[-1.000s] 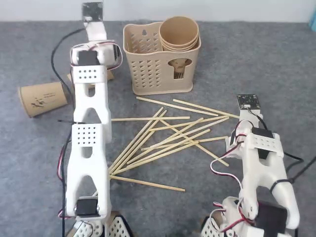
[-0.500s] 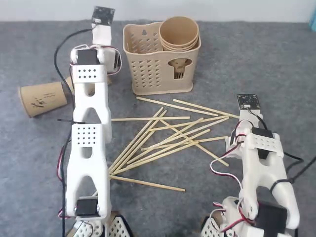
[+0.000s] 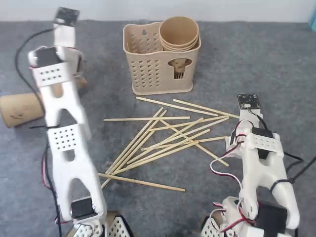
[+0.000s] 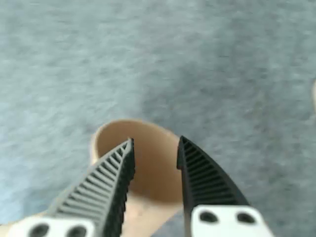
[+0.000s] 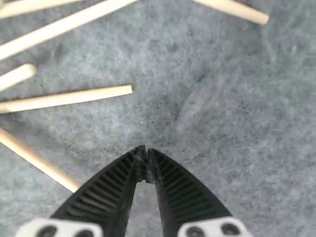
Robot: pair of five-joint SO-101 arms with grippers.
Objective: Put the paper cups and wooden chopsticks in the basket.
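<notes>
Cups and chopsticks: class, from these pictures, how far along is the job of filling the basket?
Done: a stack of cups stands in the basket. In hand: the left gripper, open, is at the mouth of one cup lying on its side. Left: that cup, another lying on the table and all the chopsticks, scattered loose; the right gripper is shut on nothing.

We see the left gripper (image 4: 155, 143) spread apart, its ribbed black fingertips (image 4: 123, 165) framing the open mouth of a tan paper cup (image 4: 150, 180) on grey carpet (image 4: 222, 69). Whether they touch it, we cannot tell.
</notes>
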